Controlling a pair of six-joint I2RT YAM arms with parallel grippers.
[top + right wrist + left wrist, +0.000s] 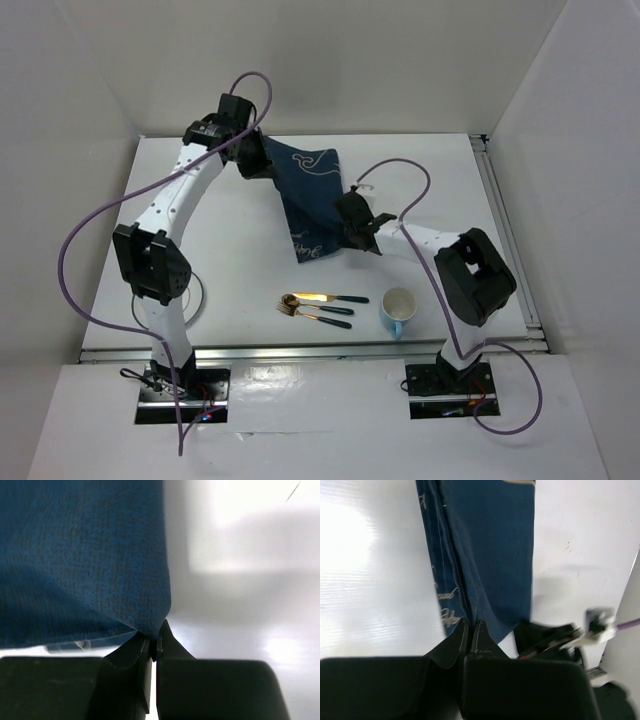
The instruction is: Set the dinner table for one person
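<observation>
- The dinner table [240, 262], white and plain, lies under both claws and carries everything else.
- The navy placemat [310, 195] runs as a doubled-up band from one claw to the other. It looks gathered rather than spread, and I judge it is held at two ends so it can be pulled flat and laid square.
- The left claw [471, 622] is clenched on the placemat's far end, with several layers of cloth edge pinched between its tips. This probably serves as the anchor.
- The right claw [152, 637] is clamped on the placemat's near corner, the cloth's point sitting right between its tips. A grip this close to the edge could slip if the pull is sharp.
- The pale blue mug [399, 310] stands upright well behind the right claw, towards that arm's base. It is likely parked clear of the cloth until the cloth is down.
- The cutlery [318, 305], gold heads on dark handles, lies in a loose bunch on the base side of the right claw, left of the mug and apart from the cloth.
</observation>
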